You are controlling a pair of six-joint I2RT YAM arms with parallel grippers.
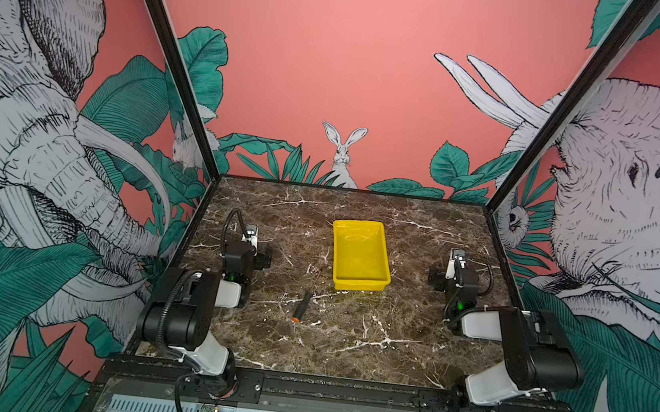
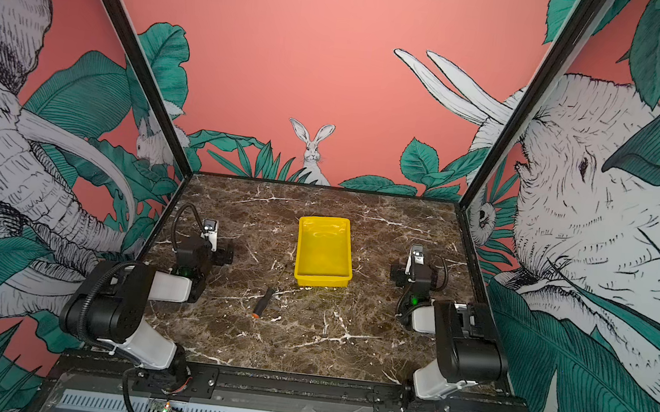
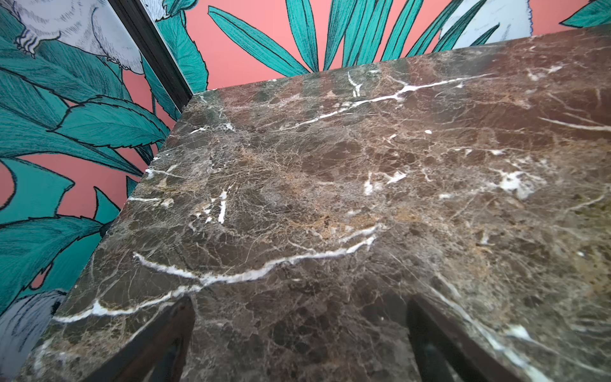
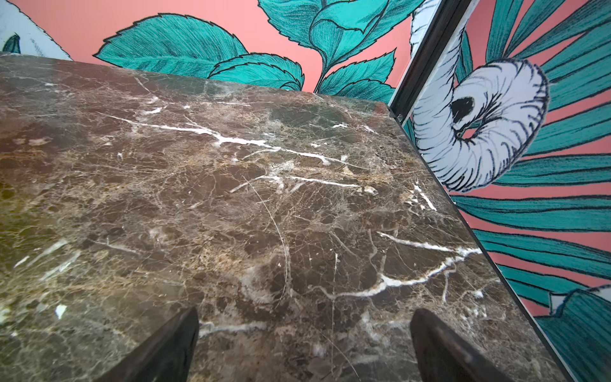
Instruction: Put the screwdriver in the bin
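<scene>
The screwdriver lies on the marble table in both top views, its orange butt toward the front and its thin shaft pointing back toward the bin. The yellow bin stands just behind and to the right of it, with nothing inside. My left gripper rests at the left, well apart from the screwdriver, open over bare marble. My right gripper rests at the right of the bin, open too, with nothing between its fingers. Neither wrist view shows the screwdriver or the bin.
The brown marble table is closed in by patterned walls at the back and both sides, with black frame posts at the back corners. A black rail at the front edge carries both arm bases.
</scene>
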